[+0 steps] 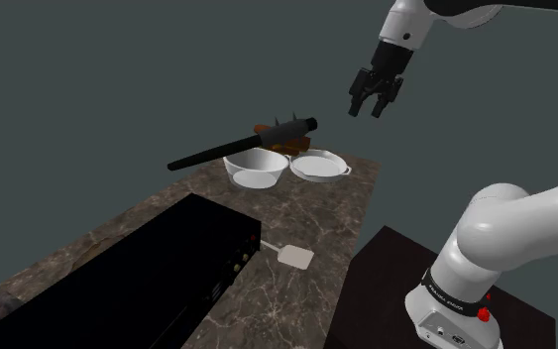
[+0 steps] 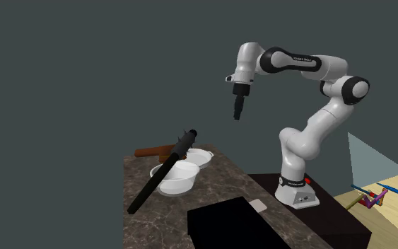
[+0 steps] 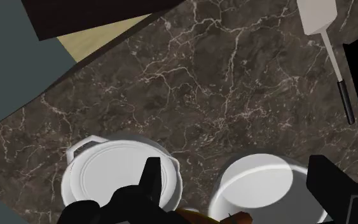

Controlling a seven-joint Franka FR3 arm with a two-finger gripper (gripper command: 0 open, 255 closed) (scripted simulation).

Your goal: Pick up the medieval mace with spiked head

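Note:
The mace (image 1: 242, 146) is a long black club that lies tilted across the rim of a white bowl (image 1: 255, 170). Its spiked head (image 1: 292, 129) rests on a brown object (image 1: 263, 128) at the counter's far end. In the second exterior view the mace (image 2: 160, 173) slants down over the counter's edge. My gripper (image 1: 370, 100) hangs open in the air, well above the spiked head and to the shoulder view's right of it, holding nothing. From the second exterior view the gripper (image 2: 237, 113) points straight down.
A white two-handled pan (image 1: 318, 166) stands beside the bowl; the wrist view looks down on the pan (image 3: 117, 175) and the bowl (image 3: 260, 184). A white spatula (image 1: 292, 256) lies mid-counter next to a black box-like appliance. The marble counter (image 1: 336, 203) ends at my stand.

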